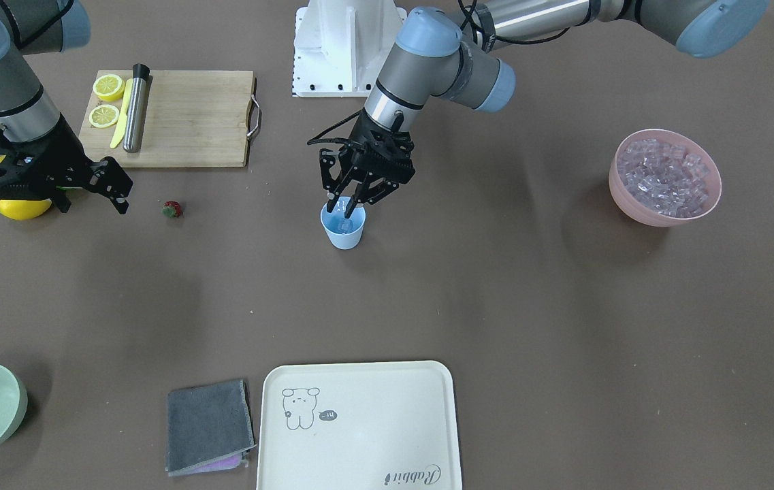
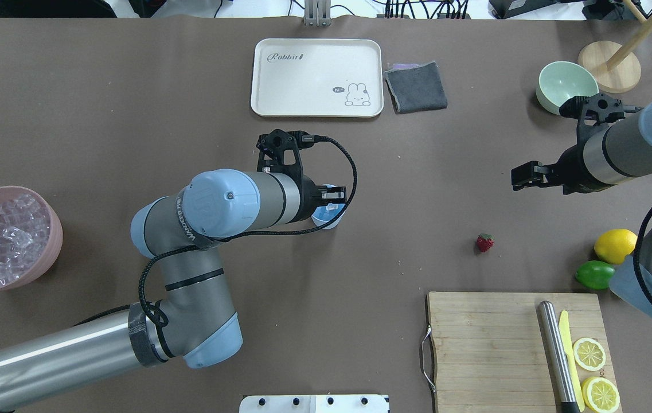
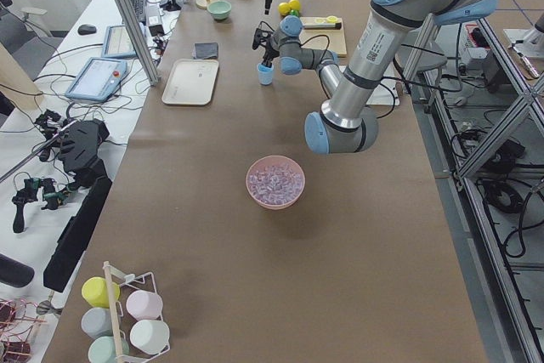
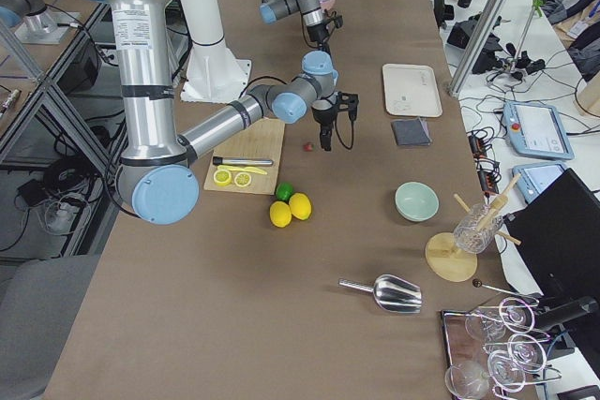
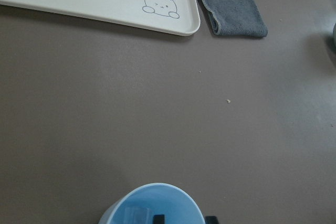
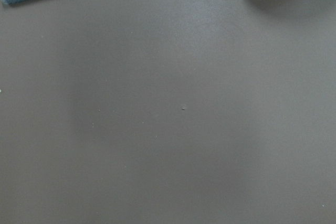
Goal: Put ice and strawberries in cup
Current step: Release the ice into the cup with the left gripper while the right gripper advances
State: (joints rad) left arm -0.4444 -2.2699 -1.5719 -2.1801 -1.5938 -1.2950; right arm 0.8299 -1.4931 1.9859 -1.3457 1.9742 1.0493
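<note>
The brown table [image 1: 495, 306] holds cup [image 1: 344, 235], strawberry [image 1: 172, 209], pink bowl [image 1: 621, 194], tray [image 1: 373, 435], cloth [image 1: 208, 425], cutting board [image 1: 196, 122].

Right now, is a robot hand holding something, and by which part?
Something seems held. The left gripper has its fingers inside the cup, with an ice cube gripped between them. The right gripper looks empty; the strawberry lies alone.

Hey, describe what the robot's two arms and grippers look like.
The left arm and right arm are both silver-grey tubes with pale blue joint caps and black rings. Black cables loop beside both, and the left arm also has a black band with white lettering. The left gripper and right gripper are black and two-fingered, with open linkage frames.
</note>
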